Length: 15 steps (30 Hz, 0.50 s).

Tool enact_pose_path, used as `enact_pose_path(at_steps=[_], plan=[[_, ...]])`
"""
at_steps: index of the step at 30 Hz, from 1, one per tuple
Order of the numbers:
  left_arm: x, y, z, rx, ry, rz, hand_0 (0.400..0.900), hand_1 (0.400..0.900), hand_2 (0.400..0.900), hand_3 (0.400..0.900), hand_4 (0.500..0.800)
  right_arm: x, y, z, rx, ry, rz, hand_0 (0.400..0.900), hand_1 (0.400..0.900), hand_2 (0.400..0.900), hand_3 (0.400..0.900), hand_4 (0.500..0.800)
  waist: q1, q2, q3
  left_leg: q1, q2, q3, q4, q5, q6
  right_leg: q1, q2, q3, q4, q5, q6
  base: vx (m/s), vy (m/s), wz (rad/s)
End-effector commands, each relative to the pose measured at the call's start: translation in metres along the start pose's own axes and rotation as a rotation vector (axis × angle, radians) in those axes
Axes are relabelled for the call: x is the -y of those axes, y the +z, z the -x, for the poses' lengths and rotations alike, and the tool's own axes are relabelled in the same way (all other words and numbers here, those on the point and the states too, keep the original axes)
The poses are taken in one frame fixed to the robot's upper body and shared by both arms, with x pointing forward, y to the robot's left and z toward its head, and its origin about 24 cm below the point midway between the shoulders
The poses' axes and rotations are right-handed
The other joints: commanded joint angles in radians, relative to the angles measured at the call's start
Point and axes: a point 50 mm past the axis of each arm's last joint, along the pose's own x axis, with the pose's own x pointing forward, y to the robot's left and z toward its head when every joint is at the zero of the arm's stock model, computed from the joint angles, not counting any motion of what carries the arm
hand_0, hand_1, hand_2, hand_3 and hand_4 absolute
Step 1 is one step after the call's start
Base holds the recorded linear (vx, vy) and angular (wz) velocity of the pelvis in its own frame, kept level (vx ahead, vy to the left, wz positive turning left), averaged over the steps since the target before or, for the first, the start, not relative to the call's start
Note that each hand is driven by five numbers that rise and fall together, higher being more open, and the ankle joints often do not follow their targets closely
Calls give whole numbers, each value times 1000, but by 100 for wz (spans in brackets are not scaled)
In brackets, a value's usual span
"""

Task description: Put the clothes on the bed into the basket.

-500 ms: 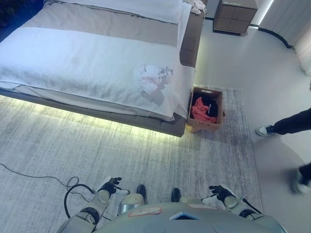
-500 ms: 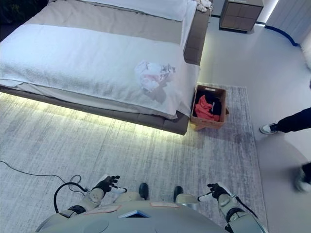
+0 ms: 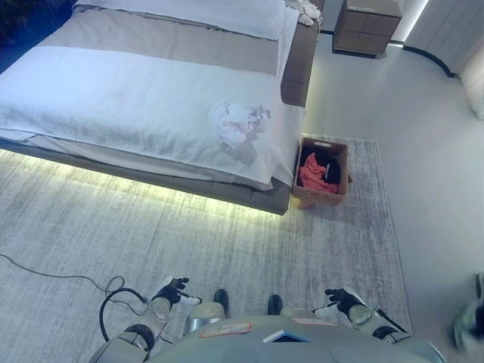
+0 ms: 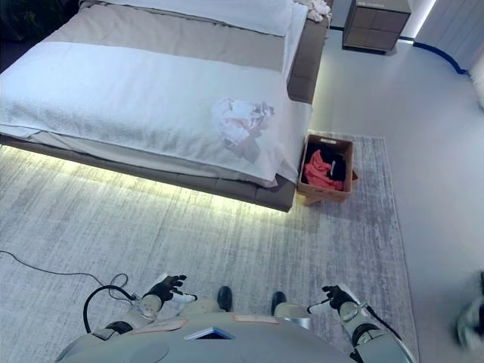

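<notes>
A crumpled white and pale pink garment lies on the white blanket of the bed, near its right corner. A brown basket stands on the rug beside that corner, with red and black clothes inside. My left hand hangs low at the bottom left, fingers relaxed and empty. My right hand hangs low at the bottom right, fingers relaxed and empty. Both hands are far from the bed and the basket.
A grey rug lies between me and the bed. A brown nightstand stands at the far right. More white cloth lies at the bed's head. A person's shoe shows at the right edge.
The person at the right has moved out: the leg and shoe by the rug are gone. The view has shifted slightly. My hands have not moved.
</notes>
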Motion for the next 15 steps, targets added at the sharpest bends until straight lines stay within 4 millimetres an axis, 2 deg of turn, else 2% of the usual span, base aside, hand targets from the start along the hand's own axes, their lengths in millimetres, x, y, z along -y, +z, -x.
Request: enact_pose_path(at_steps=[1,9,15], plan=[[-16,8,-4,-5,49,-16,900,900,900,900,800,19,8,-1,22,-46,53,900,900,900,900,800,-24,-29,2,-7,-31,-26,5,-65,1,15,7,1,4,-56,15,4,-60,3],[-18,8,-4,-6,58,-8,900,900,900,900,800,20,9,-1,31,-47,49,900,900,900,900,800,-26,-30,18,-9,-10,-39,5,-51,-14,19,29,-4,4,-68,-2,2,-85,5],[-26,12,-5,6,85,8,900,900,900,900,800,25,13,-1,45,-65,37,900,900,900,900,800,-22,-31,39,-16,16,-66,5,-29,-29,16,58,-13,11,-83,-24,6,-133,16]])
